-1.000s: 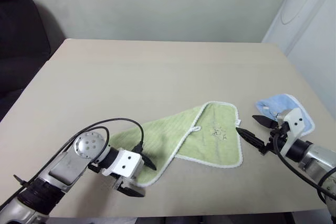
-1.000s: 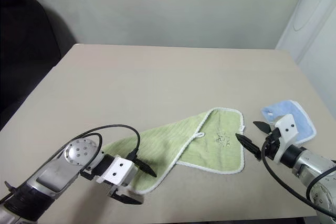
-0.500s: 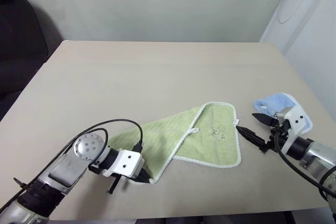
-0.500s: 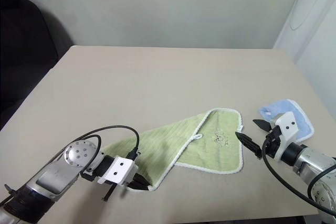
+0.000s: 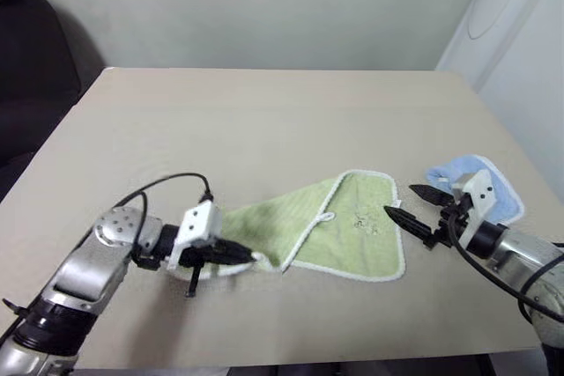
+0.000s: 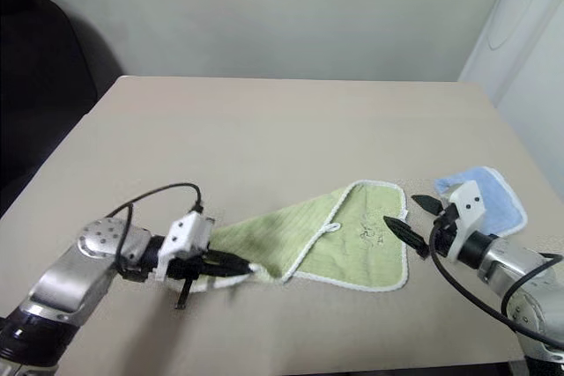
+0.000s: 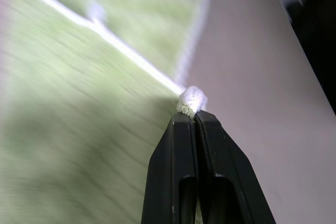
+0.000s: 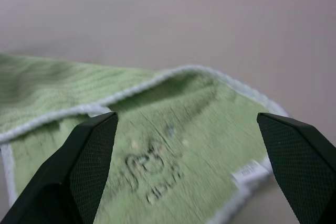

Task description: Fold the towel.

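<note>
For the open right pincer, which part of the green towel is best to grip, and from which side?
Probably the towel's right edge near its white label, approached from the right, low and nearly level. The right pincer hangs open just off that edge, which lies flat on the table, so one finger would have to slip under the white hem. The left pincer is already shut on the opposite corner.

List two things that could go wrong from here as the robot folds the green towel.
1. The left hand pinches only the very corner of the towel, so the corner could slip free when pulled.
2. The right hand is open beside the towel's far edge, with the blue cloth close behind; a careless move could drag that cloth along.
</note>
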Robot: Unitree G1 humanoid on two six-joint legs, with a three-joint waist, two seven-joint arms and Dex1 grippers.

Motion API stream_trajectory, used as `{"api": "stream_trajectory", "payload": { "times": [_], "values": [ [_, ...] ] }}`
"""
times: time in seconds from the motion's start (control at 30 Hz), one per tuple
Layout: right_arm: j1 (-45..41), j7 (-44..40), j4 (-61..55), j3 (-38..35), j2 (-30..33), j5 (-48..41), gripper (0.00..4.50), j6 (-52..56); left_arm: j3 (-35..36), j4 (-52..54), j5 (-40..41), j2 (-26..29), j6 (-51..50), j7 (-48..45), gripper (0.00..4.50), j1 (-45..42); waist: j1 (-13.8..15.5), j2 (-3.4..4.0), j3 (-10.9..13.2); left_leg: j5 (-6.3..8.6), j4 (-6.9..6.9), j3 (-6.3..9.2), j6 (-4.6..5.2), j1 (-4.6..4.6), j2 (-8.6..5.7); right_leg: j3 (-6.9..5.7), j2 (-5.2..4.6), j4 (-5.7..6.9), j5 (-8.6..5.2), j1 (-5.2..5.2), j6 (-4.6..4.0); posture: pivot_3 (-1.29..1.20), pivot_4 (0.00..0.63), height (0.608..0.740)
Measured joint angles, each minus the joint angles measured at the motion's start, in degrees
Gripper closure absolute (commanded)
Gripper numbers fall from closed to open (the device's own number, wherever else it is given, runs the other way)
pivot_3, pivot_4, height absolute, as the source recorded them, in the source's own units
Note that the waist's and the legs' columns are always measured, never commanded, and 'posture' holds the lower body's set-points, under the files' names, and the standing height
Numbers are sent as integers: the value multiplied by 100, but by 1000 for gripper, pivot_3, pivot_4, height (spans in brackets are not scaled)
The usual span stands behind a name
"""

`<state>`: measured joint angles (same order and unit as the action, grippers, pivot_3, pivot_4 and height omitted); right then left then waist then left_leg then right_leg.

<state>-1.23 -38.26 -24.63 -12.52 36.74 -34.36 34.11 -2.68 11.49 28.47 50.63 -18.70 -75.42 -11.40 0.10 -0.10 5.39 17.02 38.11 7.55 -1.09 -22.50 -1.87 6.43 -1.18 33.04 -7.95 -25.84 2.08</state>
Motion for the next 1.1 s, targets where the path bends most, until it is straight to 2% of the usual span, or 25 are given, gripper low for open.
{"api": "stream_trajectory", "payload": {
  "times": [0.17, 0.43, 0.8, 1.1],
  "values": [
    [-739, 2, 836, 289, -355, 207, 0, -246, 547, -85, 538, -445, -641, 728, 4475, -137, -3, -1, 2, -14, 5, -3, 7, 2, 0, 1, -1, 1, 8, 4, -8, 0, 150, 740],
    [-1683, -114, 2665, 438, -486, 665, 0, -558, 1023, -598, 589, -946, -798, 1683, 4475, -284, 24, -6, 6, -44, 2, -1, 50, 16, 1, -4, -1, 3, 26, 15, -2, 0, 150, 740],
    [-2458, -502, 4490, 880, -515, 1459, 0, -1384, 1414, -916, 574, -1141, -791, 2330, 4475, -509, 34, -12, 11, -50, -2, 0, 51, 23, 0, -5, -1, 2, 33, 20, -8, 0, 150, 740],
    [-2878, -681, 5547, 920, -667, 1837, 0, -1902, 1432, -998, 493, -1170, -712, 2432, 4475, -556, 32, -13, 13, -46, -3, 1, 42, 25, 1, -6, -1, 2, 42, 19, -19, 0, 150, 740]
  ]
}}
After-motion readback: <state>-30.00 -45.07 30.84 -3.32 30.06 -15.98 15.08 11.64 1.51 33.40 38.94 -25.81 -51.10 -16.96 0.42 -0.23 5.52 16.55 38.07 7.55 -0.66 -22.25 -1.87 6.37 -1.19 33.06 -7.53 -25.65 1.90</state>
